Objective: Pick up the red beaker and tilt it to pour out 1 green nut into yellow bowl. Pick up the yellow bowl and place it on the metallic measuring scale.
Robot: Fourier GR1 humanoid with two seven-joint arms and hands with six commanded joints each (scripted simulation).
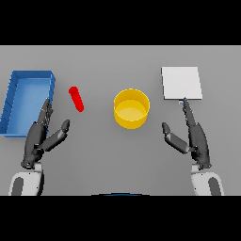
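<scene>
We see the yellow bowl (132, 108) in the middle, with bare grey table (103, 155) all around. The red beaker (76, 99) lies left of it, beside a blue bin (27, 101) (far left). The white scale (181, 83) sits upper right. Our left hand (41, 136) and right hand (190, 136) stay low, fingers straight, holding nothing.

The left hand (38, 136) is dark grey to black, with long slim segmented fingers (45, 113) and a thicker thumb (60, 131). The right hand (197, 140) has the same dark, jointed build, with lighter grey highlights along its segments. Each hand joins a dark wrist, behind which sits a rounded white forearm shell with a grey oval panel set into it.
</scene>
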